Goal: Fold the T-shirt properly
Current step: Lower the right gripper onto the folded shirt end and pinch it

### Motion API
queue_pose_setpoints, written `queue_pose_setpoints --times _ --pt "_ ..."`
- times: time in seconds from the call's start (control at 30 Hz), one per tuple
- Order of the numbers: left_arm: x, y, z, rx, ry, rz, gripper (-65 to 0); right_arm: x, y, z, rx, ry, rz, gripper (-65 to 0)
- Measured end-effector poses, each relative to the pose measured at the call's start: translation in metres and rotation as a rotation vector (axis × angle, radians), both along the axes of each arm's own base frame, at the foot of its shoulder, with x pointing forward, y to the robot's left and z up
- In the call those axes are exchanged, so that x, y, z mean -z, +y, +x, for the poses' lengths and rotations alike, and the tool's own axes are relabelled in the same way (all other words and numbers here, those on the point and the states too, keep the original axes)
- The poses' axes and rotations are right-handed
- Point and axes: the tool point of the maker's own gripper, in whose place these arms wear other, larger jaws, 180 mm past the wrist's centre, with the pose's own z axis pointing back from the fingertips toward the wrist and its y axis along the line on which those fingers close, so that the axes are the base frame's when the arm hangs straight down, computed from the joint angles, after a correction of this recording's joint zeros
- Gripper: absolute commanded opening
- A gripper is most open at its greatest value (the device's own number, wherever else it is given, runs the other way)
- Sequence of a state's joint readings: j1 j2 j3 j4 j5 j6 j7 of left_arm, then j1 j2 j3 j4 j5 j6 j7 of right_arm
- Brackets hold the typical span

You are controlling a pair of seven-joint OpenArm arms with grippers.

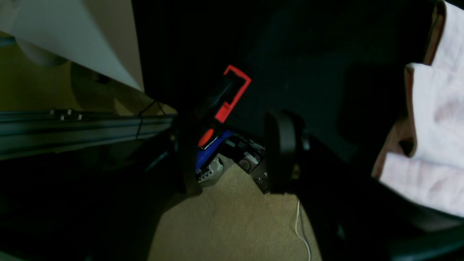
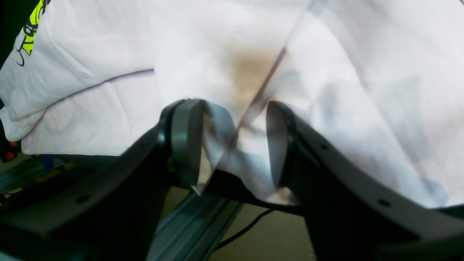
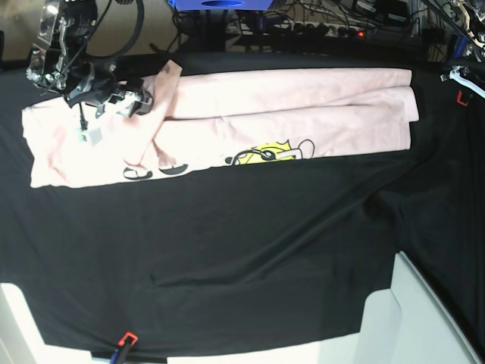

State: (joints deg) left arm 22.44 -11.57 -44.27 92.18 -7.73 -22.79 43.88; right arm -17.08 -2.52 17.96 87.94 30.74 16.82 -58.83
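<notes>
No legible text anywhere. The pale pink cotton T-shirt (image 3: 288,114) carries large black lettering (image 3: 155,171) beside a yellow cartoon print (image 3: 269,153), but the letters are partly folded under and too small to read; in the right wrist view only a yellow-black fragment (image 2: 30,30) shows.

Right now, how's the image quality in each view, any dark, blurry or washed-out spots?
Left wrist view: mostly underexposed, the gripper nearly lost in black, the T-shirt bright at the right edge. Right wrist view: the shirt fills the frame, soft and overexposed. Base view: evenly lit and sharp, with slight wide-angle bending at the edges.
</notes>
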Motion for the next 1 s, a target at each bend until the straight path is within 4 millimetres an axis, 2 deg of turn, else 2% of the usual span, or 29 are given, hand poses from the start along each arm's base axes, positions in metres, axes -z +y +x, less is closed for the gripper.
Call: queue_pose_setpoints --times 0.17,0.2,0.3,0.33,0.4,0.57,0.8,1.0 --pt "0.0 0.0 0.0 0.0 -0.001 0.0 -36.1 -0.004 0.007 0.002 -0.07 -0.04 0.01 -40.0" --pt "0.0 0.0 0.0 0.0 0.0 0.0 -36.1 -0.005 0.009 0.002 -0.091 -0.052 0.014 -43.2" --pt "0.0 0.0 0.0 0.0 -0.001 0.0 -36.1 -0.006 0.013 0.001 -0.121 -0.06 0.021 -61.7" --pt "0.0 0.0 0.0 0.0 -0.001 0.0 -36.1 -0.005 0.013 0.0 -0.123 -0.056 0.022 -65.0" --pt "0.0 0.0 0.0 -0.001 0.0 -0.001 -36.1 -0.006 0.013 0.0 -0.122 -0.057 0.021 -63.4" --pt "0.0 0.0 0.0 -0.001 0.0 -0.001 -36.1 -0.006 0.013 0.001 -0.123 -0.058 0.022 -65.0" --pt "0.0 0.0 0.0 -0.001 0.0 -0.001 -36.1 -0.018 0.018 0.026 -0.173 -0.06 0.029 -65.0" --pt "0.0 0.0 0.0 -0.001 0.001 -0.001 -36.1 -0.019 0.019 0.028 -0.179 -0.06 0.028 -65.0"
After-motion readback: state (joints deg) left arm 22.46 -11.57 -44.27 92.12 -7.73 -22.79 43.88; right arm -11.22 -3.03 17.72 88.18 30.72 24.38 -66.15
